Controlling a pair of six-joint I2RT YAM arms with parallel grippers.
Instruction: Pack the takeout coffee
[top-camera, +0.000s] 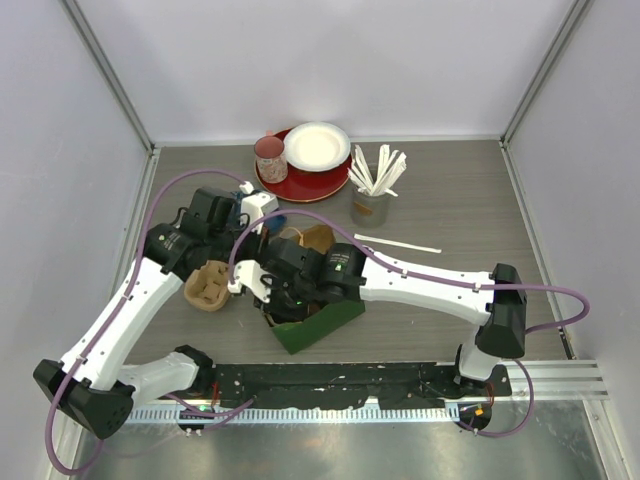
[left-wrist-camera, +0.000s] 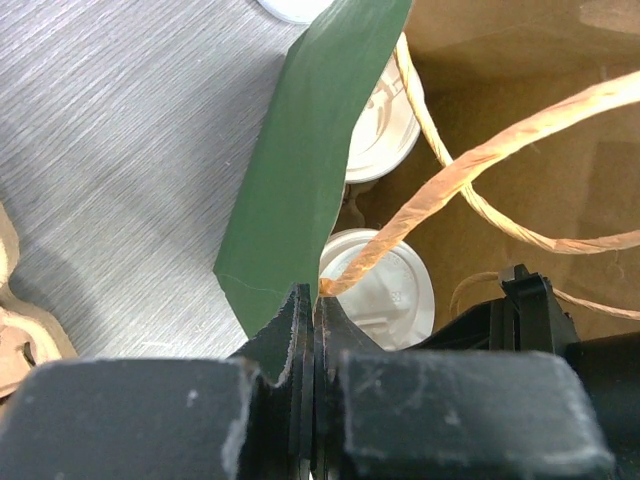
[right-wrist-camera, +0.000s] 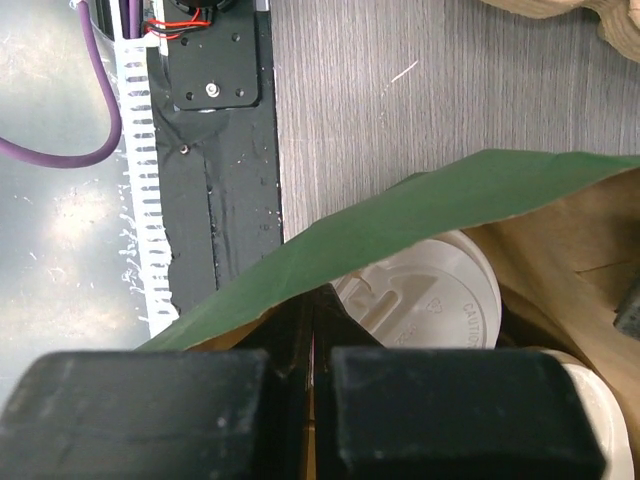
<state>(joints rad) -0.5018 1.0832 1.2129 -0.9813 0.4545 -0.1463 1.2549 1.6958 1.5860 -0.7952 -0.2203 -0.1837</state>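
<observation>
A green paper bag (top-camera: 318, 326) with a brown inside and twine handles stands between my two arms. Two takeout coffee cups stand inside it, only their white sip lids showing: one (left-wrist-camera: 388, 290) just past my left fingertips, another (left-wrist-camera: 388, 118) beyond it. The right wrist view shows a lid (right-wrist-camera: 430, 290) under the bag's green rim (right-wrist-camera: 420, 215). My left gripper (left-wrist-camera: 318, 292) is shut on an orange twine handle (left-wrist-camera: 470, 160) at the bag's far side. My right gripper (right-wrist-camera: 312, 322) is shut at the bag's near rim, with a tan sliver between its fingers.
A cardboard cup carrier (top-camera: 208, 285) lies left of the bag. At the back are a red plate (top-camera: 300, 185) with a white bowl (top-camera: 317, 147) and a pink cup (top-camera: 270, 158), a metal cup of paper-wrapped straws (top-camera: 372, 203), and a loose straw (top-camera: 397, 244).
</observation>
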